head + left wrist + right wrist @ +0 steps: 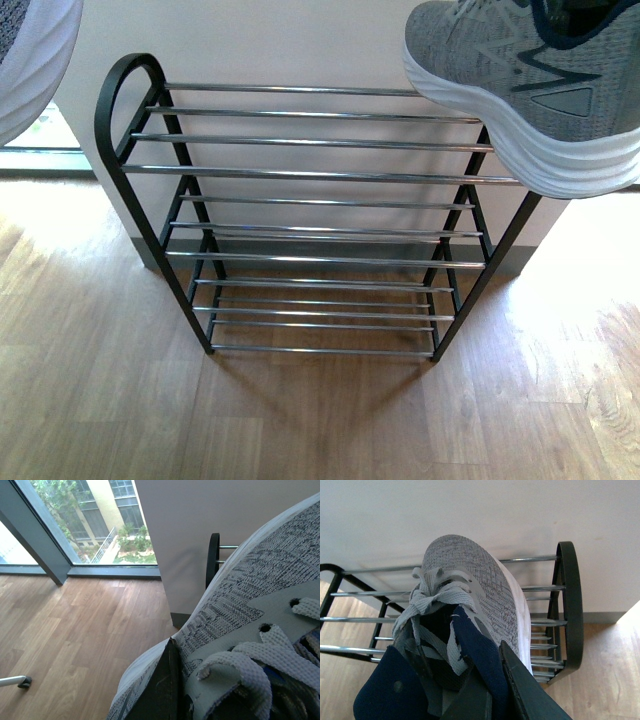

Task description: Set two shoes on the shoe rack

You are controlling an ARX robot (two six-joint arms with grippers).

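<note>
Grey knit sneaker [520, 80], thick white sole, held above top-right corner of shoe rack [310, 173], right gripper [492, 685] pinching its navy collar, second sneaker [30, 60] aloft beyond rack's left end, left gripper [162, 690] clamped on it.

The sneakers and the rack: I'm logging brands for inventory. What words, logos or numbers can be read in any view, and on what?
None can be read in any view.
The right sneaker shows only zigzag lines and a blank triangular patch on its side.
The left sneaker shows only knit, eyelets and laces.
The shoe rack bears no label.
</note>
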